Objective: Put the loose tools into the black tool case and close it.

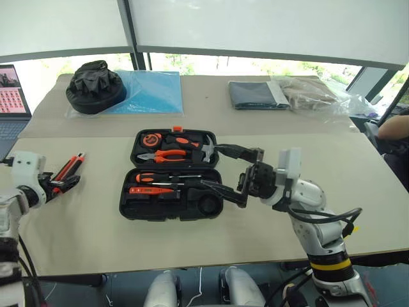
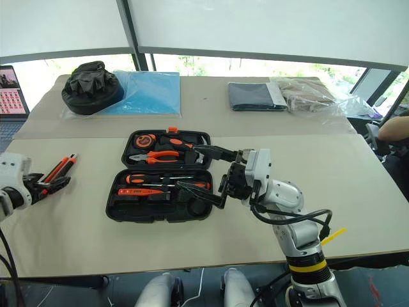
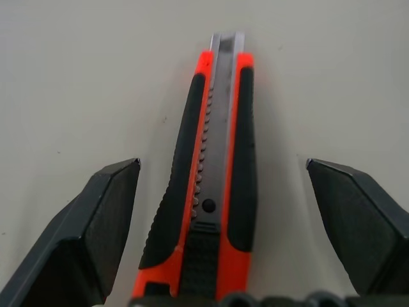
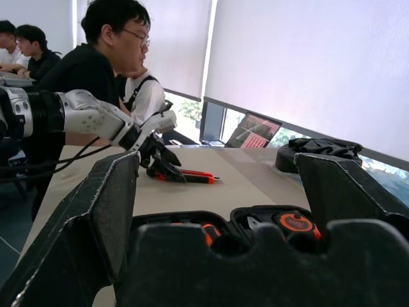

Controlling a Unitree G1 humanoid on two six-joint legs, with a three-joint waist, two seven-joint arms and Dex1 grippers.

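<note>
**Utility knife lies between my left claw's spread fingers**

Orange-and-black utility knife (image 3: 214, 185) lies flat on the beige table (image 1: 96, 236), with my left gripper (image 1: 64, 184) released and one finger on each side of it. My right gripper (image 1: 229, 173) hangs spread wide over the flat black plastic tool case (image 1: 171, 185), which lies open mid-table, screwdrivers (image 1: 163, 177) in its near half, pliers (image 1: 165, 154) in the far half.

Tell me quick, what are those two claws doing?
Left gripper open, straddling the utility knife on the table. Right gripper open, empty, over the open tool case. Nothing in the way.
</note>
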